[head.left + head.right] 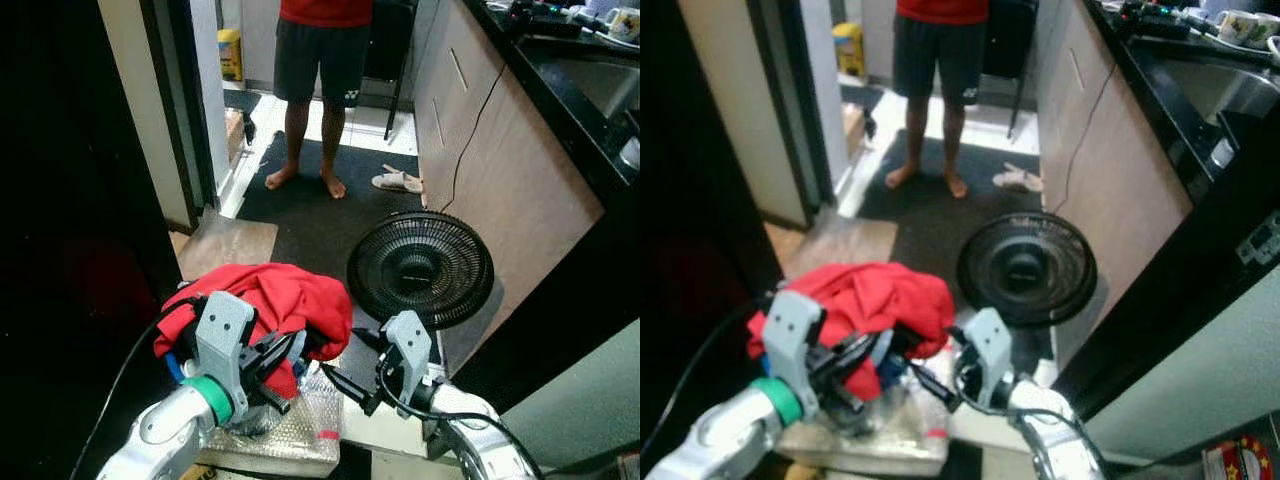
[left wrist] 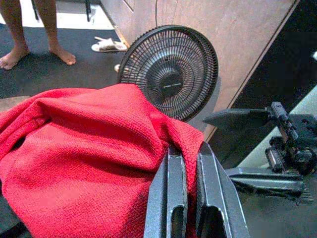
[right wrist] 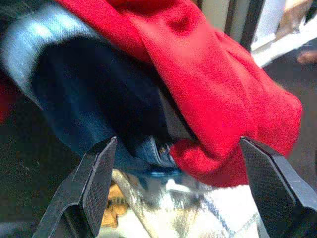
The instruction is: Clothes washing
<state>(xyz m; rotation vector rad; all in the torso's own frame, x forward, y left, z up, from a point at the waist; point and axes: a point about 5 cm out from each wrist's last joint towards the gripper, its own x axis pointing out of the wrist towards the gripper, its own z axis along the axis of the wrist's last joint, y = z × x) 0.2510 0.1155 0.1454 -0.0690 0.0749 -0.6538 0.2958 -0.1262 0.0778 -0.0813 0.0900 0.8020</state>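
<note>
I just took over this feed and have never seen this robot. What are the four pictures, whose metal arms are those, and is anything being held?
The silver arms belong to a humanoid robot. The two wide pictures come from its head camera, looking down; the other two come from cameras on its wrists, looking along the black fingers. The left gripper is shut on a red garment, bundled with some dark blue clothing. The right gripper is open, its fingers spread just short of that bundle. Below the bundle lies a clear plastic-wrapped package. Further off, a black floor fan stands by the cabinets, and a person stands barefoot on a dark mat.
</note>
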